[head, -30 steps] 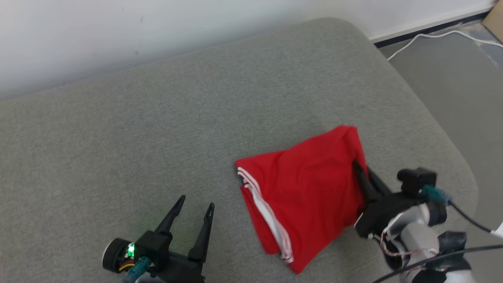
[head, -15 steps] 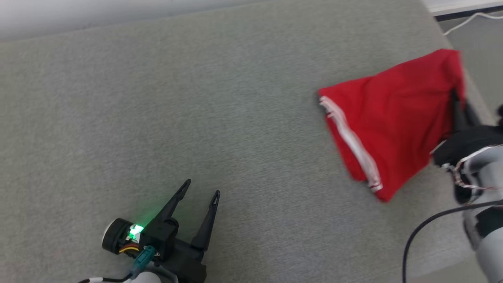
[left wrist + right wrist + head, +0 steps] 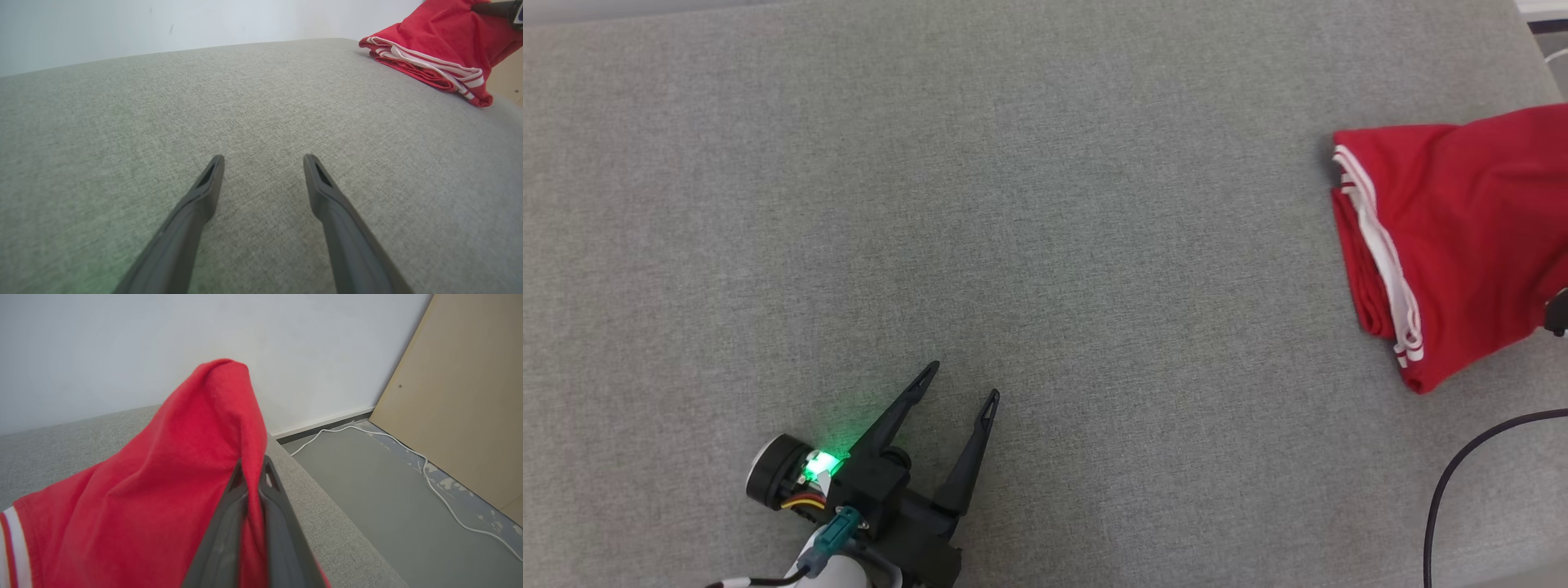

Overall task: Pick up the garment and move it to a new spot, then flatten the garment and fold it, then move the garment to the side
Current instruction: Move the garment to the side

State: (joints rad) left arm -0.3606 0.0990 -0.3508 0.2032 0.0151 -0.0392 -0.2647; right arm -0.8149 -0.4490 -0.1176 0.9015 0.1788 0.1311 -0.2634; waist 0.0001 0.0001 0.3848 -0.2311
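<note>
Table [image 3: 1045,204]: grey, padded.
Garment [image 3: 1462,220]: red, folded, right edge of the head view; best lowered flat, inside the rim.
Left pincer [image 3: 962,382]: fingers apart, lower left.
Right pincer [image 3: 253,465]: clamped on the garment's edge; release should come only once the cloth rests.

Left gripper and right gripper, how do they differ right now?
The left gripper is open; the right gripper is shut. The left gripper holds nothing, over bare cushion; the right gripper pinches the red garment near the cushion's edge. Both have two long dark fingers.
</note>
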